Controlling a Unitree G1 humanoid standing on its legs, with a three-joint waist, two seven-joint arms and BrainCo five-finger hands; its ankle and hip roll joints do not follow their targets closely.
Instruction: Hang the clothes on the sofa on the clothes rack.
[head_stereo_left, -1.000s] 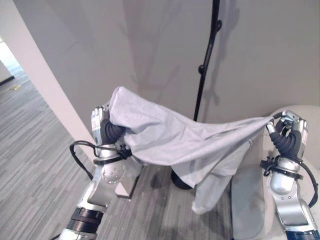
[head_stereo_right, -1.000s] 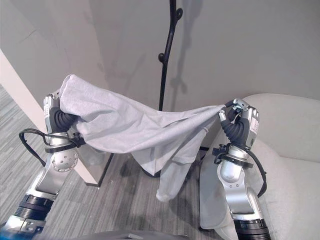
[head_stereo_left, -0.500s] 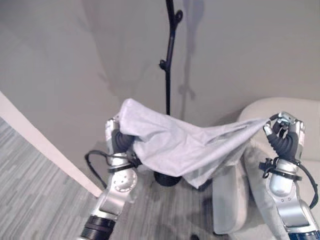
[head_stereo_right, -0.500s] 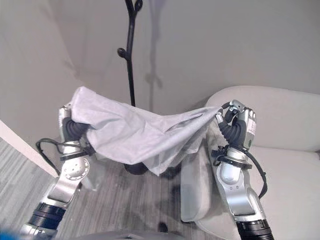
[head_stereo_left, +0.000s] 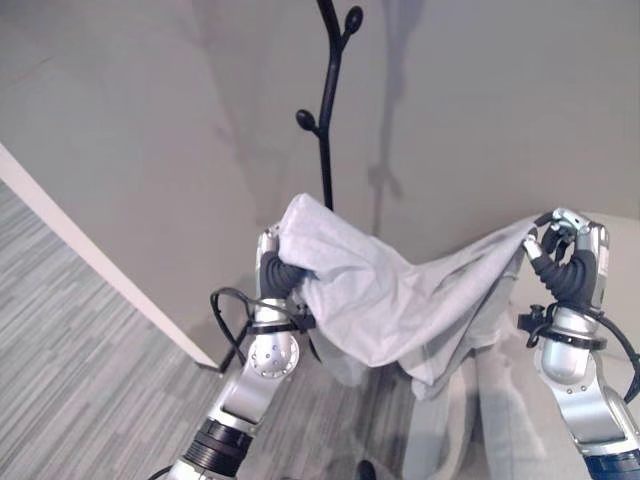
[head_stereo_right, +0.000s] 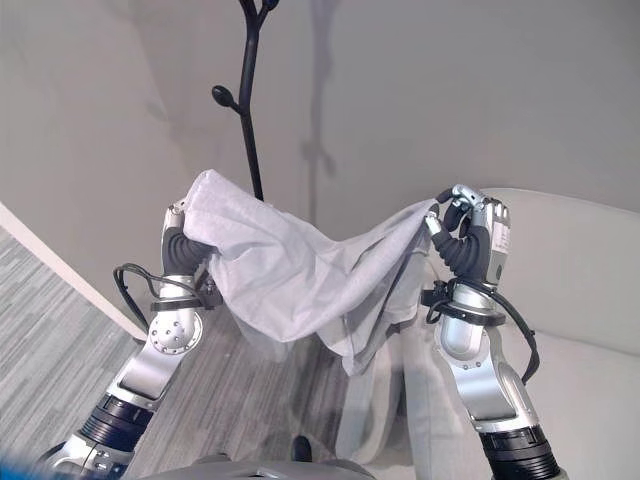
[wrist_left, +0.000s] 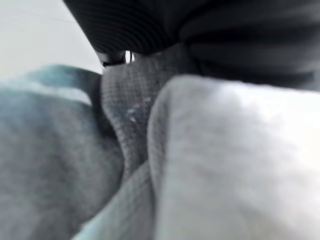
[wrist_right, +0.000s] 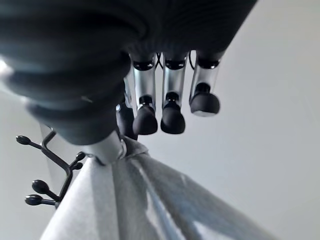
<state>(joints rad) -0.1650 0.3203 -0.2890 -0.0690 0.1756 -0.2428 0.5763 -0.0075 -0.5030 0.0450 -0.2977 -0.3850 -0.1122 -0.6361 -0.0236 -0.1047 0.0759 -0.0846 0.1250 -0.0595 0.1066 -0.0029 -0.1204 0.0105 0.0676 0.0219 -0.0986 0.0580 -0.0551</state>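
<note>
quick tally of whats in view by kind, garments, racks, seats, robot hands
Garments: 1, the light grey garment, stretched between both hands.
Racks: 1, the black clothes rack behind it.
Seats: 1, the pale sofa on the robot's right.
Robot hands: 2, left hand and right hand, each gripping an end of the garment.
Total: 5

The garment (head_stereo_left: 390, 300) is plain pale grey. The clothes rack (head_stereo_left: 326, 120) is black. The sofa (head_stereo_right: 570, 290) is off-white, the wall (head_stereo_left: 150, 150) grey, and the floor (head_stereo_left: 70, 340) grey-striped.
</note>
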